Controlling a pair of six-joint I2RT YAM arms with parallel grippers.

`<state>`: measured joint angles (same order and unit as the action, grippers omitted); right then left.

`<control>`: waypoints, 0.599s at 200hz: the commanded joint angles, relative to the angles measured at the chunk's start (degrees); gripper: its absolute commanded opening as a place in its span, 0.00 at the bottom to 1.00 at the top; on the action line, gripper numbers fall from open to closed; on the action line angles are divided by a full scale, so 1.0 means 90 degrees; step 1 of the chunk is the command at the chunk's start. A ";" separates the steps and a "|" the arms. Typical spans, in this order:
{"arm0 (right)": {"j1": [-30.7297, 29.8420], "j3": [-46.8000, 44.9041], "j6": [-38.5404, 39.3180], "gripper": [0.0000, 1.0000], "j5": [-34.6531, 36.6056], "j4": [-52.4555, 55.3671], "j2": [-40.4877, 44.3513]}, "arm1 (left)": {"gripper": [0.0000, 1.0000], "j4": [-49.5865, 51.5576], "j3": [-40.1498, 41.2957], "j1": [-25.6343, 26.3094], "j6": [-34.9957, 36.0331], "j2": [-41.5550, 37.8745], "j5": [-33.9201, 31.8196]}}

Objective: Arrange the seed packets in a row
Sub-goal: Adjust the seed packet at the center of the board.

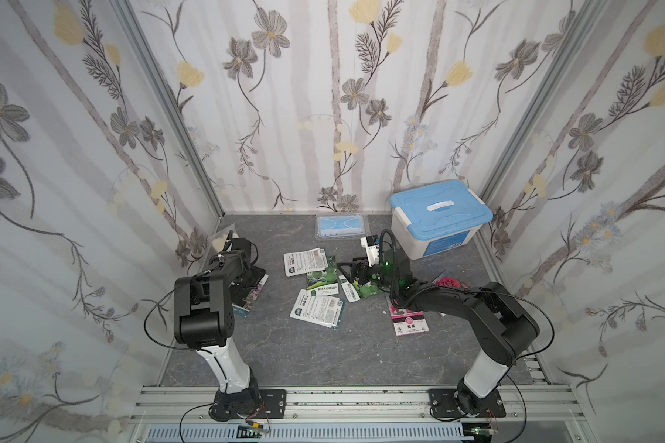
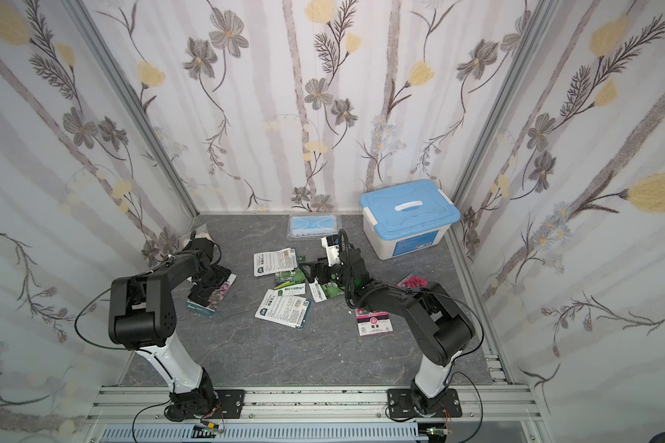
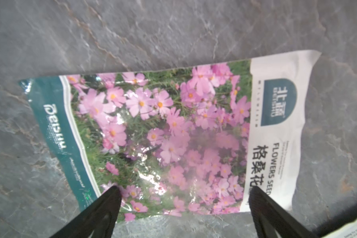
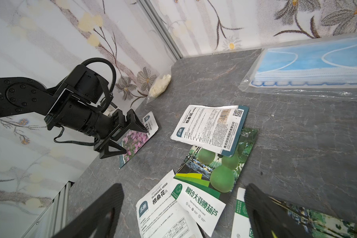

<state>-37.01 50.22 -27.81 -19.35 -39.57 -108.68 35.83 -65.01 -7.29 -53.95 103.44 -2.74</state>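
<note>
Gaping wide, left pincer (image 3: pixel 183 188) and right pincer (image 4: pixel 183 186) overhang grey tabletop (image 1: pixel 323 353) between floral walls (image 1: pixel 304 115).

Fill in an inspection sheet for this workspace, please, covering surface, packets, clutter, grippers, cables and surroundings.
Surface: grey marbled tabletop, bare toward the front.
Job's things: seed packets scattered, not in a row; pink-flower packet apart by the left arm; a back-up packet overlaps a gourd packet; red-bloom packet partly under the right arm.
Clutter: mask bag, blue-lidded box, cream-filled bag, all toward the back.
Grippers: left gripper open over the pink-flower packet; right gripper open over the middle packets, holding nothing.
Cables: black corrugated cable loops above the left wrist, off the packets.
Surroundings: floral walls; aluminium rail in front.
</note>
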 commanded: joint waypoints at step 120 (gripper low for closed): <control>0.0001 -0.0081 -0.0055 0.93 -0.0008 -0.0014 0.0137 | 1.00 -0.0030 0.0466 -0.0871 -0.0289 -0.0251 0.0236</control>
<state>-36.99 49.71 -28.42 -19.38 -39.48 -108.12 34.68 -61.34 -14.46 -54.65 100.77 -2.24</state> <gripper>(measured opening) 0.932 0.997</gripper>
